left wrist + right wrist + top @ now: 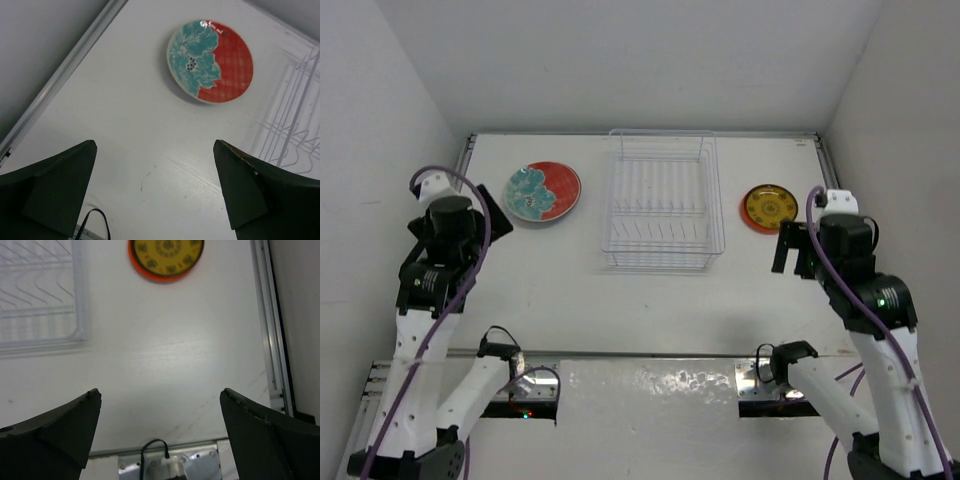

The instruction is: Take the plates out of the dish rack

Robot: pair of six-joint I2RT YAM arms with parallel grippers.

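Left fingers [50, 195] and right fingers [260, 435] gape wide, empty; a teal-and-red plate [210, 60] and yellow-on-orange plates [166, 252] lie well ahead.

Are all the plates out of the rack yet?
Looks done: the dish rack is empty. The teal-and-red plate sits to its left, the yellow plate on the orange plate to its right. The left hand and right hand are open, holding nothing. Nothing left.

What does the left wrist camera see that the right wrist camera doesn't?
Only the left wrist view shows the teal-and-red plate. Only the right wrist view shows the yellow plate on the orange plate. Both show part of the dish rack, the table, and an open gripper: the left gripper and the right gripper.
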